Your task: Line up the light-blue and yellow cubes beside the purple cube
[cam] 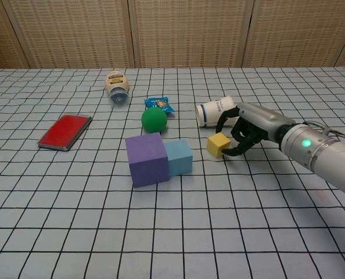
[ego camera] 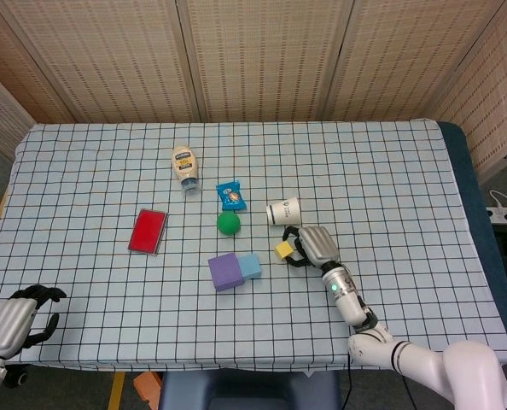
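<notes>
The purple cube (cam: 147, 158) stands mid-table with the light-blue cube (cam: 178, 157) touching its right side. The small yellow cube (cam: 218, 144) sits on the cloth a short gap to the right of the light-blue one, slightly turned. My right hand (cam: 249, 129) is just right of the yellow cube, its fingers (cam: 223, 119) arched around that side with a sliver of gap, holding nothing. In the head view the same cubes show as purple (ego camera: 225, 272), light-blue (ego camera: 250, 266) and yellow (ego camera: 283, 249), beside the right hand (ego camera: 315, 245). My left hand (ego camera: 19, 318) hangs off the near left corner, fingers loosely apart, empty.
A white paper cup (cam: 215, 111) lies on its side right behind the right hand. A green ball (cam: 154, 120), a blue snack packet (cam: 159, 104), a toppled mayonnaise bottle (cam: 117, 85) and a red case (cam: 65, 131) lie behind and left of the cubes.
</notes>
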`<state>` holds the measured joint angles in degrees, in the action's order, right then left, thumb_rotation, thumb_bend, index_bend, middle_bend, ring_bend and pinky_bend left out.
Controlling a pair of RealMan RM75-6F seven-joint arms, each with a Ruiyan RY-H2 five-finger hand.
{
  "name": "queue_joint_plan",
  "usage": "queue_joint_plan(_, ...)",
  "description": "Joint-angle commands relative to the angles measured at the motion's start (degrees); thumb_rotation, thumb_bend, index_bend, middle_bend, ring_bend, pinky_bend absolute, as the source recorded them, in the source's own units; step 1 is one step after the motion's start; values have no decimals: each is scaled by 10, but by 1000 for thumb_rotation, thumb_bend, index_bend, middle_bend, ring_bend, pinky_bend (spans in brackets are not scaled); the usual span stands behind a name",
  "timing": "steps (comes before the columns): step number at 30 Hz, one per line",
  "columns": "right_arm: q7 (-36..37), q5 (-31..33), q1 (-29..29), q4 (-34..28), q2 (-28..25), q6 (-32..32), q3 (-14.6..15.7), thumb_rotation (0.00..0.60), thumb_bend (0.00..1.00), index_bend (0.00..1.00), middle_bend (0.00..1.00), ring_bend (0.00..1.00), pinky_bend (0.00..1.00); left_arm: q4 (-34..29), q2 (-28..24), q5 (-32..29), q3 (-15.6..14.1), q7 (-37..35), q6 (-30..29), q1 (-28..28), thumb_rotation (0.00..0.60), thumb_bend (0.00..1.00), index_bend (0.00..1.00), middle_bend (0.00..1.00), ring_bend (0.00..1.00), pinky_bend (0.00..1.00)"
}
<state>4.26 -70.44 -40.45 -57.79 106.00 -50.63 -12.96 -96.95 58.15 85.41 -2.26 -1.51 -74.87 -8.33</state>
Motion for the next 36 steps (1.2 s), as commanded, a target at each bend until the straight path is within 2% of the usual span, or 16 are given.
queue_joint_plan(1,1,-4,2,-2,1,-8,-1,600,148,575,871,918,1000,0,0,0,0,0,0,0,600,490,362,380,237,302)
queue_joint_plan(7,6,-9,6,-15,-3,-19,-2,600,148,640,872,920,1000,-1,0,1,-1,2,1,0,600,489,362,380,237,302)
queue_joint_plan(20,54,1,-1,-63,-25,21,-10,600,148,644,873,921,1000,-1,0,1,-1,4,1,0,600,489,362,380,238,302)
queue_joint_plan(36,73,-10,-14,-47,-9,33,-3,600,148,652,873,920,1000,-2,-1,0,-1,2,1,0,600,489,361,380,238,302)
